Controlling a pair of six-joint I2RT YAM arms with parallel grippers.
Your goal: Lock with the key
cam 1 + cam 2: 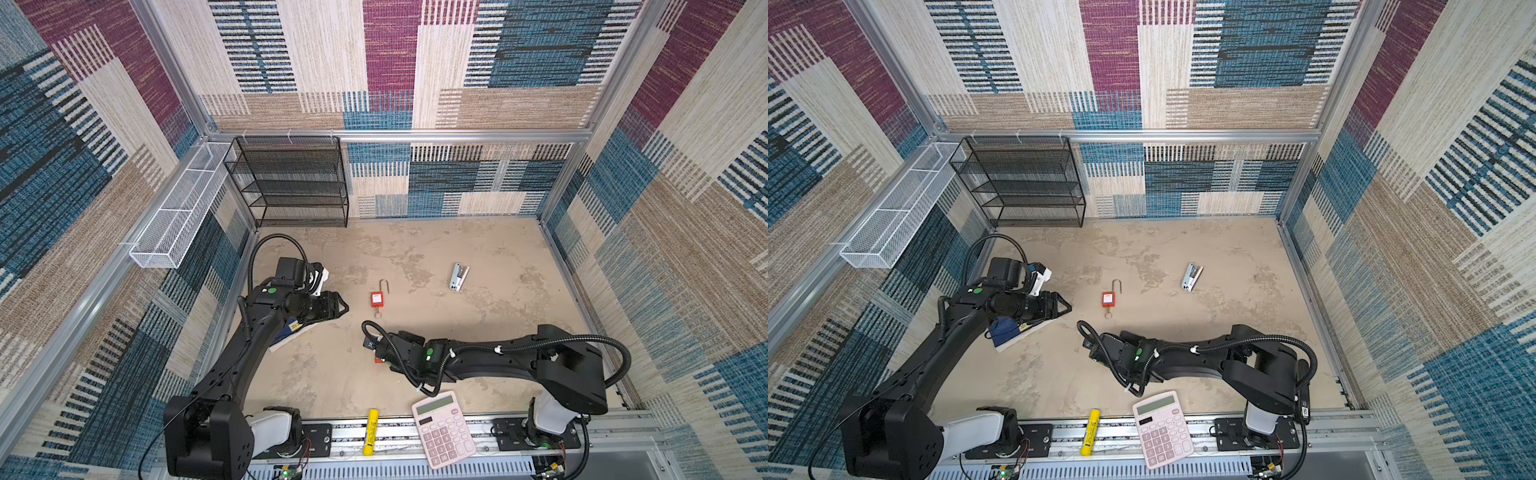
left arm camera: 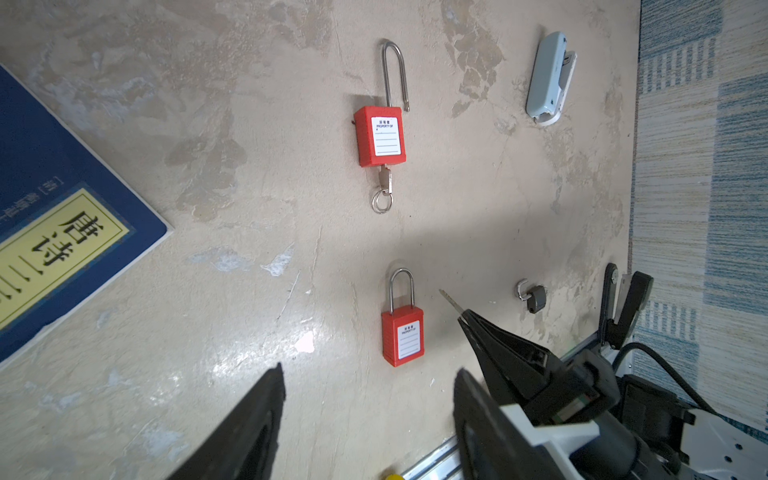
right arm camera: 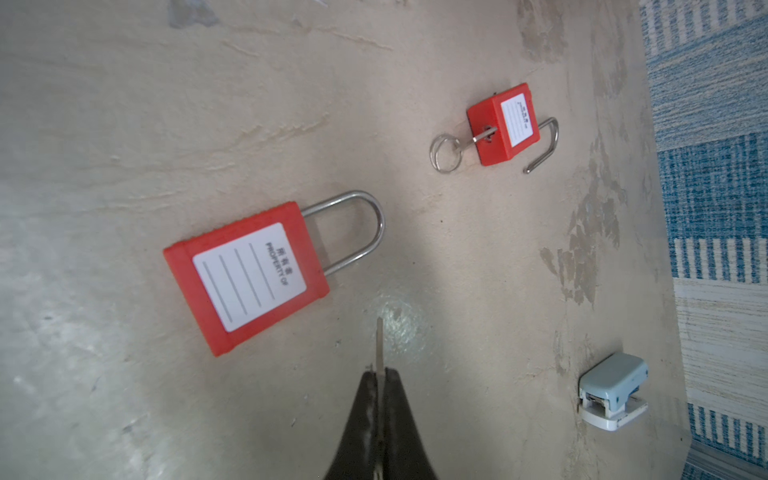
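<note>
Right tool [image 3: 380, 374]: pinched tight on the key [image 3: 379, 345], with the bare blade sticking out past the tips. I have it low over the table [image 3: 104, 124], just beside the near padlock [image 3: 245, 274]. The blade tip is close to the red body but apart from it.

Near padlock: lies flat, label up, both shackle legs seated in the body. In both top views my right arm covers most of it.

Far padlock [image 1: 377, 297]: flat on the table near the middle, well apart from the near one. Its long shackle is raised with one leg free. A second key [image 2: 385, 178] sits in the keyhole at the end away from the shackle, and its ring [image 2: 381, 201] rests on the table.

Left tool [image 2: 369, 372]: jaws wide, nothing between them. Its wrist view takes in both padlocks and my right tool's tips.

Other things noted:
- Blue book [image 2: 62, 216], flat on the table, partly under my left arm in both top views.
- Stapler [image 1: 459, 277], to the right of the far padlock and apart from it.
- Pink calculator [image 1: 442, 430] and a yellow tube [image 1: 370, 432], both at the front rail between my two arm bases.
</note>
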